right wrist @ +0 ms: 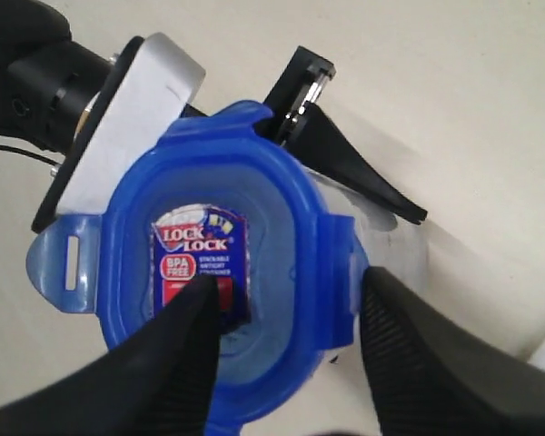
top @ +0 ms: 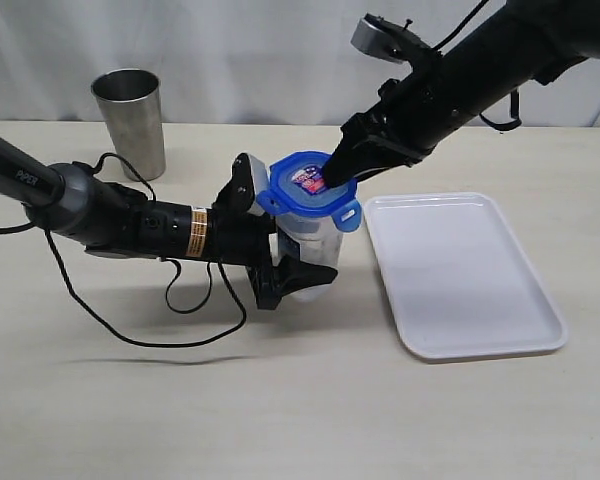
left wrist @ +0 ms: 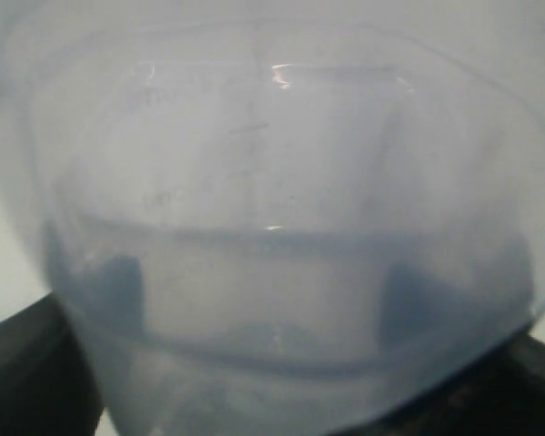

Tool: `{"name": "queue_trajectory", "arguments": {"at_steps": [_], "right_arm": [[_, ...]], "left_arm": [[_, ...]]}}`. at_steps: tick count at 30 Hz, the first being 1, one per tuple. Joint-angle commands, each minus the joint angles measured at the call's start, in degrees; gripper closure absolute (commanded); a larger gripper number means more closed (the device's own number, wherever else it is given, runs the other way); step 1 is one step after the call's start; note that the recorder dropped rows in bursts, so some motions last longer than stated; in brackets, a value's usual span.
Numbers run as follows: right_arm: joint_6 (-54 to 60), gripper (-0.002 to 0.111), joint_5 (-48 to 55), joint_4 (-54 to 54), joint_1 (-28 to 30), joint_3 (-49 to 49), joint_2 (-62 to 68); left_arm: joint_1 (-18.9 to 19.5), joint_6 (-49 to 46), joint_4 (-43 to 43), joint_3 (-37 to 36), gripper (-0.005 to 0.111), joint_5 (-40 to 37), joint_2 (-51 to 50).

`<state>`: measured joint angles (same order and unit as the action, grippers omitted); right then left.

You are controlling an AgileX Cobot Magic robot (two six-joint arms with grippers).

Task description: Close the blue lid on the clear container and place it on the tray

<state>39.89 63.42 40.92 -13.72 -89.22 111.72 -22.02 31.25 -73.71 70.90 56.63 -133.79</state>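
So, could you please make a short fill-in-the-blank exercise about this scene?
1. The lid on the clear container is ____ in colour.
2. The ____ gripper holds that container by its side.
3. The container stands beside the white ____, not on it.
Missing words: blue; left; tray.

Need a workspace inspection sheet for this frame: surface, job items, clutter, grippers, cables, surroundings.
Surface: beige table, no spills seen.
Job's things: clear container upright, left of the tray and apart from it; blue lid sitting on its top, the visible flaps sticking outward, not snapped down; white tray with nothing on it.
Clutter: steel cup, upright, back left.
Grippers: left gripper closed on the container's lower body; right gripper partly closed, one finger over the lid's sticker, the other outside its rim.
Cables: black cable looping on the table by the left arm.
Surroundings: white curtain behind the table.
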Motion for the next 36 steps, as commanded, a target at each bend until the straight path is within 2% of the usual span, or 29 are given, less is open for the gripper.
{"name": "queue_trajectory", "arguments": {"at_steps": [1,11,15,19,26,30,34,36], "right_arm": [[1.4,0.073,6.4,0.0,-1.1,1.0,3.8],[2.1,0.073,6.5,1.1,-1.1,1.2,11.8],[5.8,0.085,6.5,3.0,-1.1,4.0,11.8],[6.8,0.085,6.5,3.2,-1.1,7.6,12.2],[6.8,0.091,6.5,1.9,-1.0,7.3,10.5],[6.8,0.082,6.5,1.5,-1.0,7.3,8.6],[7.0,0.061,6.4,-0.9,-1.0,7.3,5.0],[7.0,0.055,5.0,-1.7,-1.0,7.3,3.5]], "left_arm": [[-0.6,0.1,0.0,0.1,0.107,-2.1,0.1],[-0.6,0.1,1.3,0.1,0.107,-2.1,0.1],[-0.6,0.1,1.3,0.1,0.107,-2.1,0.1],[-0.6,0.1,1.3,0.1,0.107,-2.1,0.1],[-0.6,0.1,1.3,0.1,0.107,-2.1,0.1],[-0.6,0.0,1.3,0.1,0.107,-2.0,0.1],[-0.6,0.0,1.3,0.1,0.107,-2.0,0.1],[-0.6,0.0,1.2,0.1,0.107,-2.0,0.1]]}}
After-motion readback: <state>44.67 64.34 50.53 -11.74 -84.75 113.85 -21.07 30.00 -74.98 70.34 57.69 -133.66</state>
